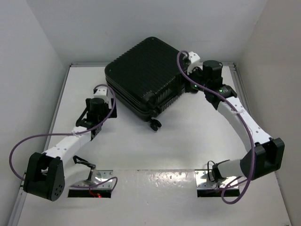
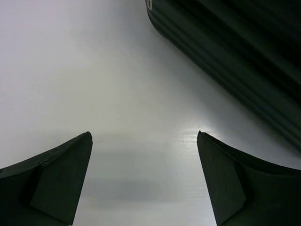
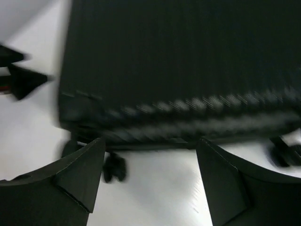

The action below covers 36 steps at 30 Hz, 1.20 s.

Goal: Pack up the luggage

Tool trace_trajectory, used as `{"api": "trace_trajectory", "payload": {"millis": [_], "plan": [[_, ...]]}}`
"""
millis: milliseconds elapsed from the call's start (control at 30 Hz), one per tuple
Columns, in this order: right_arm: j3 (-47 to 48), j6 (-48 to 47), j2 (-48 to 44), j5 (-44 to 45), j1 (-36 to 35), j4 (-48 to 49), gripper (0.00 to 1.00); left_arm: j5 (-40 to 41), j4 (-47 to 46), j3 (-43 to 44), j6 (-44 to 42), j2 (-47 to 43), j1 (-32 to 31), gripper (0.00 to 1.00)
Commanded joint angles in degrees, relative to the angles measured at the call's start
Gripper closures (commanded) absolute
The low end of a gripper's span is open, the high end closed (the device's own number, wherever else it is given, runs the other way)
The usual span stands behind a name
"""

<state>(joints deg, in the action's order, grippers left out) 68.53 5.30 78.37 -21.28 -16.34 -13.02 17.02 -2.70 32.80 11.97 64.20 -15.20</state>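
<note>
Okay, the luggage [image 1: 143, 77] lies shut, ribbed shell up, at the far middle of the table [image 1: 188, 146], with its wheels [image 1: 154, 125] at the near and right corners. No loose items show, so I judge packing is at its closing end or not yet opened up; I can't tell which. My left gripper [image 2: 144, 135] is spread wide and empty over bare table just beside the case's left edge. My right gripper [image 3: 151, 140] is also spread, nothing between the fingers, near the right side; that view is blurred. The next move needs a firm hold on an edge or the zip. No brand is readable, and a small white mark [image 2: 149, 4] on the shell is illegible.
</note>
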Motion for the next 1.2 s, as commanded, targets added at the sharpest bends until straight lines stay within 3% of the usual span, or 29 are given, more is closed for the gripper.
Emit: {"api": "trace_trajectory", "payload": {"millis": [0, 200, 467, 767, 833, 867, 900, 967, 1000, 1100, 1167], "plan": [[4.2, 3.9, 2.9, -9.4, -5.7, -4.5, 0.21, -1.7, -0.5, 3.7, 0.9, 0.6, 2.7, 0.02], [2.6, 1.6, 5.3, -4.6, -15.3, -10.7, 0.11, -2.6, 3.0, 7.3, 0.0, 1.6, 7.2, 0.01], [6.5, -2.7, 11.7, 6.5, -19.5, -14.6, 0.01, -3.0, 4.7, 8.9, 0.3, 1.8, 11.3, 0.01], [12.2, -0.1, 17.5, 13.9, -23.5, -12.4, 0.01, -3.8, 5.2, 8.3, 0.3, 1.3, 13.7, 0.01], [13.3, 0.1, 18.0, 15.2, -25.0, -12.9, 0.08, -3.8, 5.2, 8.3, 0.3, 1.3, 14.8, 0.01], [13.1, 0.2, 17.5, 16.3, -25.8, -12.7, 0.17, -3.8, 4.6, 7.7, 0.3, 1.3, 14.8, 0.01], [12.8, 0.1, 16.9, 16.4, -26.0, -12.4, 0.37, -3.8, 4.1, 7.7, 0.3, 1.3, 15.3, 0.01], [10.8, -0.5, 15.9, 16.1, -26.4, -11.7, 0.54, -5.7, 2.1, 7.7, -1.1, 2.7, 16.0, 0.11], [10.1, -0.7, 15.5, 15.1, -26.1, -11.8, 0.72, -7.2, 1.6, 7.7, -2.8, 3.4, 16.6, 0.14], [5.1, -2.7, 12.4, 14.9, -25.0, -12.1, 0.98, -13.5, -1.3, 8.9, -8.3, 6.6, 17.8, 0.2], [1.4, -3.6, 8.3, 15.0, -23.4, -12.4, 1.0, -21.0, -5.9, 8.3, -10.6, 7.2, 19.7, 0.21]]}}
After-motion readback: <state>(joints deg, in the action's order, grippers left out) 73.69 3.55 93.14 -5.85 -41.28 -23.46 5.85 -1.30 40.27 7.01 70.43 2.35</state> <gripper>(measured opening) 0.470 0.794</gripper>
